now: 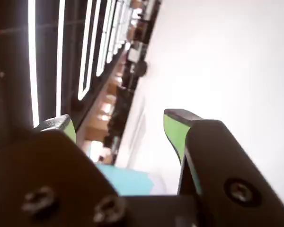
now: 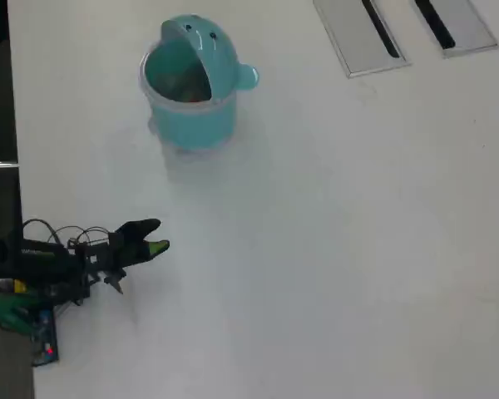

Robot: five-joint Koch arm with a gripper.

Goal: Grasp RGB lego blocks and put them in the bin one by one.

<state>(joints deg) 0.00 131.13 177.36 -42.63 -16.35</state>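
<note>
1. The bin (image 2: 191,87) stands upright on the white worktop (image 2: 333,249) near the top of the overhead view, left of centre. Its mouth faces up, its domed lid with two dark eye dots is tipped back at the far rim, and a round knob sticks out on its right side.
2. Inside the bin the overhead view shows a dim reddish-brown patch; whether that is a block cannot be told. No lego block lies on the open worktop in either view.
3. The wrist view shows only a blurred teal sliver of the bin (image 1: 128,182), low in the frame between the two fingers.
4. The gripper (image 2: 154,239) sits near the left edge of the overhead view, well apart from the bin and below it. It points right, with a green tip showing.
5. The wrist view shows the gripper (image 1: 118,127) close up: its two green-faced fingers (image 1: 175,130) stand apart with nothing between them.
6. Two grey slotted panels (image 2: 362,33) lie flush in the worktop at the top right of the overhead view.
7. The wrist view alone shows bright strip lights (image 1: 61,52) and a blurred room beyond.
</note>
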